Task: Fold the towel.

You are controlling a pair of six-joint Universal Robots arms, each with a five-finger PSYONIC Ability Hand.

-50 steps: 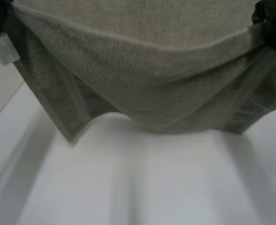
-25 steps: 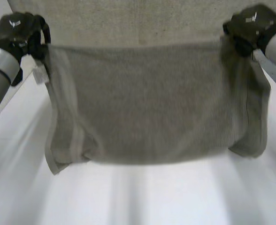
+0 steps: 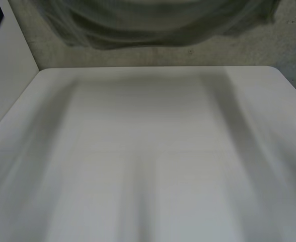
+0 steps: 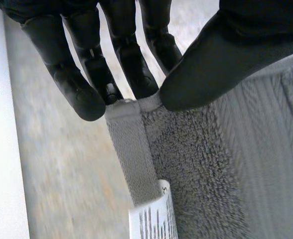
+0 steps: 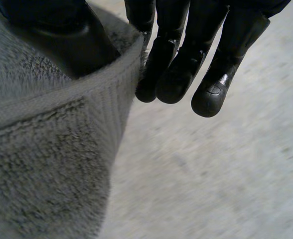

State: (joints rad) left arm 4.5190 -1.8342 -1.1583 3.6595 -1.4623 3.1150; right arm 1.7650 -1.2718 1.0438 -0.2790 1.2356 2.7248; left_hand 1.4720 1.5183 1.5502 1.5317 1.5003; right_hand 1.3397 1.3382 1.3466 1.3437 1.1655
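Left hand (image 4: 236, 50) pinching 1 corner of the towel (image 3: 158, 25) between thumb and fingers, right hand (image 5: 176, 69) pinching its hem likewise, cloth raised off the table (image 3: 148, 151) by its far edge, no fold laid yet, so judged barely begun.

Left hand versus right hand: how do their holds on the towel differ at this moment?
The left hand pinches the towel right at its corner tip; the right hand grips the edge with its thumb set further onto the cloth. A printed label hangs just below the left hand's pinch; plain towel edge lies under the right hand's. Shared: both clamp cloth between thumb and fingers.
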